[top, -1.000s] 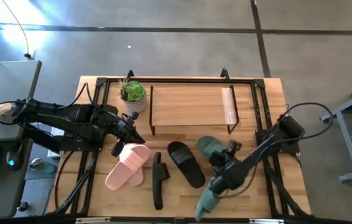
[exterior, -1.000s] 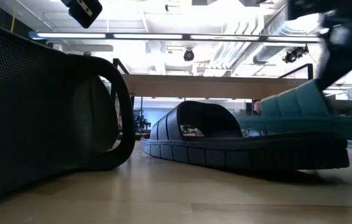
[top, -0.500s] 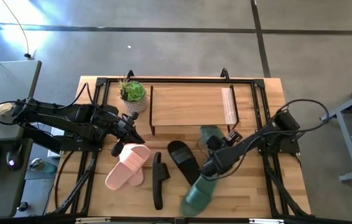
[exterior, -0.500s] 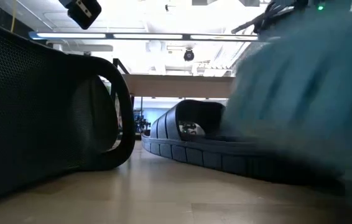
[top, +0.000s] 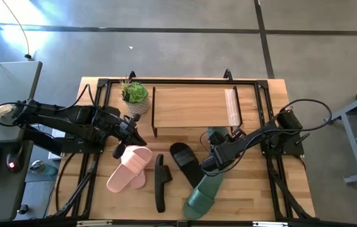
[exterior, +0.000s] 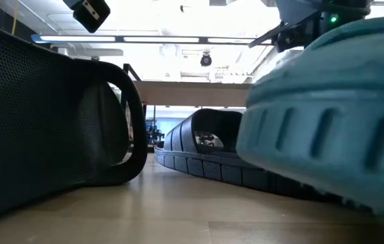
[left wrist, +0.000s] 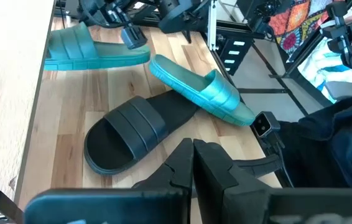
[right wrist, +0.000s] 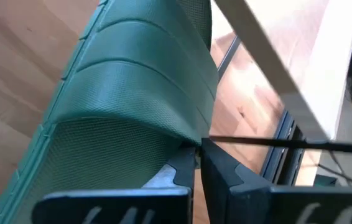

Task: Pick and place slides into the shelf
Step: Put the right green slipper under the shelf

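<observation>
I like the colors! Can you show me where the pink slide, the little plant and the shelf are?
pink slide [top: 130, 168], high view, on its wide strap.
little plant [top: 134, 93], high view, on its green leaves.
shelf [top: 191, 106], high view, on its bare wooden top.

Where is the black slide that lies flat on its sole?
In the high view, the black slide lies mid-table, below the shelf, with a green slide at its right.

From above, you see the right gripper [top: 211, 165] clamped on a sage green slide [top: 202, 194] near the shelf's front edge. A black slide [top: 185, 162] lies just beside it. The wooden shelf [top: 191, 106] sits toward the back edge.
</observation>
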`<state>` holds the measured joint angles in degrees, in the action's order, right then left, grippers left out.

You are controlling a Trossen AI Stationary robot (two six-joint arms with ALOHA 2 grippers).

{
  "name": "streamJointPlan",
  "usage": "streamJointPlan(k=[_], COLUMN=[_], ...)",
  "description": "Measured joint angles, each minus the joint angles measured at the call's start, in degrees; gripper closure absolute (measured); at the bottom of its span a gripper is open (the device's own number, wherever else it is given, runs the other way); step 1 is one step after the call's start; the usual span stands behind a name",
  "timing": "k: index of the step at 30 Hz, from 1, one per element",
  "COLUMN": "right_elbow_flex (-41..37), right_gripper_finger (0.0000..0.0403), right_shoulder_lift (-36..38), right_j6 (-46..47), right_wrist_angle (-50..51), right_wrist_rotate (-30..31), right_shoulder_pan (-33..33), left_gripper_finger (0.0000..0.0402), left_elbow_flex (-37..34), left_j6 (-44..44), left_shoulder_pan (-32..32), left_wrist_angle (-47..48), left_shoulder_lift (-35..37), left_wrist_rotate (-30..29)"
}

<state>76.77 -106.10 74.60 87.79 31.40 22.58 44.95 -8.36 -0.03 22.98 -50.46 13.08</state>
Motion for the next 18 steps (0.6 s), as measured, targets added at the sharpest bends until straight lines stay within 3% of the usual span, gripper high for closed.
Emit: streamJointPlan(k=[18], right_elbow_flex=[-3.87], right_gripper_finger=[0.0402], right_shoulder_lift=[0.02], right_j6=[-5.90], right_wrist_angle=[-1.48], right_wrist_rotate=[1.09], right_shoulder_pan=[-1.39], left_gripper_finger=[0.0401], left_elbow_flex=[0.00], left_j6=[-0.07], left_shoulder_pan=[0.00], left_wrist_angle=[0.02], left_shoulder_lift=[0.00], left_wrist_rotate=[0.00])
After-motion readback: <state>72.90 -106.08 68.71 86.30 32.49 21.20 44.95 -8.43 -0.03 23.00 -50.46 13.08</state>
